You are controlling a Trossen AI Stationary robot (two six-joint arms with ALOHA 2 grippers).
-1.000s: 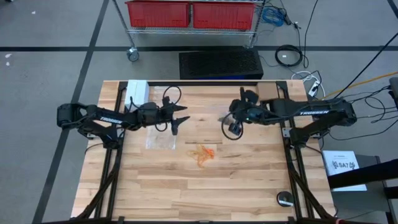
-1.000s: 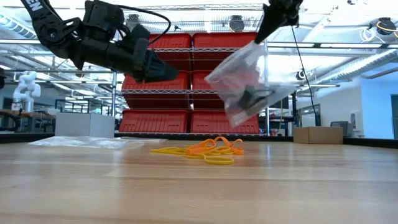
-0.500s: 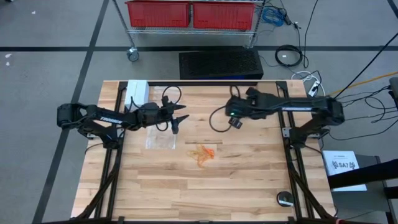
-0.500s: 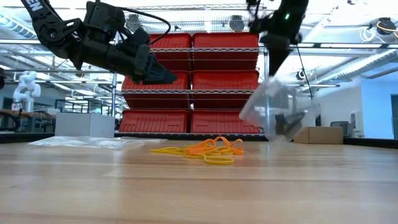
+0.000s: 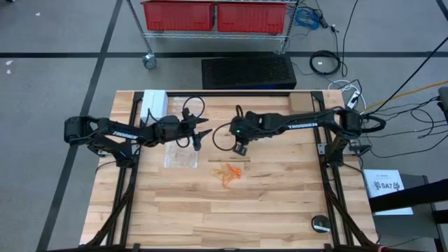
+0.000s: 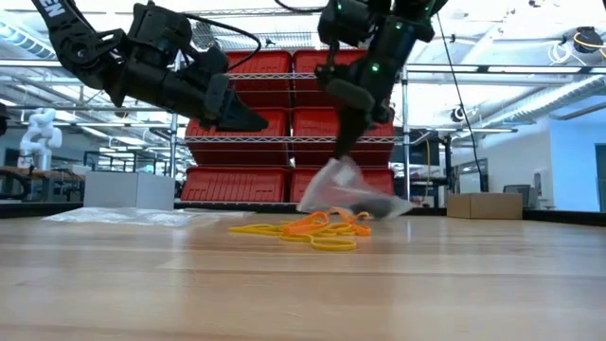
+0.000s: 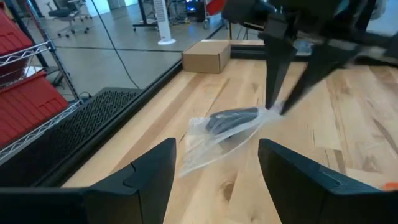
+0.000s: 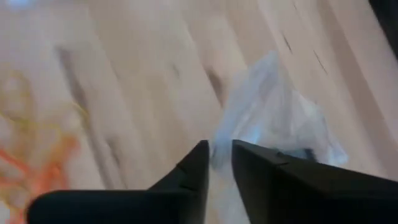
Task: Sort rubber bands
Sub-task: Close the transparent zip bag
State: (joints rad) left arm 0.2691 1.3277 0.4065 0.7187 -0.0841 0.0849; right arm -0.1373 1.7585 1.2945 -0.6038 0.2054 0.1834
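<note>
A pile of orange and yellow rubber bands (image 5: pixel 229 173) lies on the table's middle and also shows in the low view (image 6: pixel 312 225). My right gripper (image 6: pixel 339 156) is just beyond the pile, opening on a clear plastic bag (image 7: pixel 224 127) with black bands (image 7: pixel 231 118) inside. My left gripper (image 5: pixel 199 137) hangs open and empty above the table, left of the bag (image 6: pixel 348 194). Its fingers (image 7: pixel 149 180) are wide apart in its wrist view. A second clear bag (image 5: pixel 180 155) lies flat on the table under the left arm. My right gripper is letting go of one upper corner of the clear bag between its two fingers. The fingers (image 6: pixel 347 133) come from above, pointing down at a slant. The bag hangs slack and tilted below them, and its lower end (image 6: pixel 374 208) with the black bands lies on the table.
A white box (image 5: pixel 154 103) stands at the far left corner and a cardboard box (image 5: pixel 301 103) at the far right. A round black object (image 5: pixel 320 224) lies near the front right corner. Black cable loops (image 5: pixel 222 136) hang by both wrists. Red bins (image 6: pixel 284 114) stand behind the table.
My right gripper has gone toward the table's left edge and down, carrying the bag. The bag hung clear in the air before; now its lower end lies on the table just beyond the band pile.
</note>
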